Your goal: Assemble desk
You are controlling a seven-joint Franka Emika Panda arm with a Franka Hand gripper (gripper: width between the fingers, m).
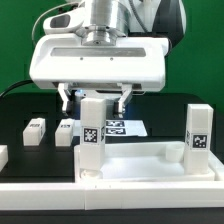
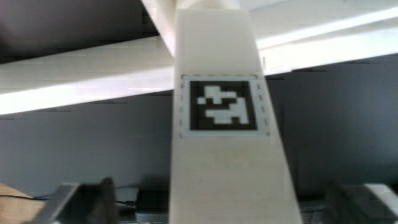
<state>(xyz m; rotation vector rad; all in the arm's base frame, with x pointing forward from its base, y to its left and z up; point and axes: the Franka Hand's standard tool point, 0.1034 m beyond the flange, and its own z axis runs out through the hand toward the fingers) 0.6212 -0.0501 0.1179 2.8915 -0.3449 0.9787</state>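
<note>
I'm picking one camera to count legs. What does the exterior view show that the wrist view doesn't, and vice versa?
Only the exterior view: a second upright leg on the exterior view's right, two loose legs lying on the table, and the marker board. Only the wrist view: a close-up of the tagged leg with a clear gap to each of the fingers. Both: that leg under the open gripper.

White leg (image 1: 92, 160) with black-and-white pixel-pattern tag (image 1: 91, 136); plain white tabletop panel (image 1: 150, 162); black counter (image 1: 20, 108); green backdrop (image 1: 14, 40); white marker board (image 1: 126, 127) printed with black patterns; loose legs (image 1: 35, 131) likewise white, black-tagged.
</note>
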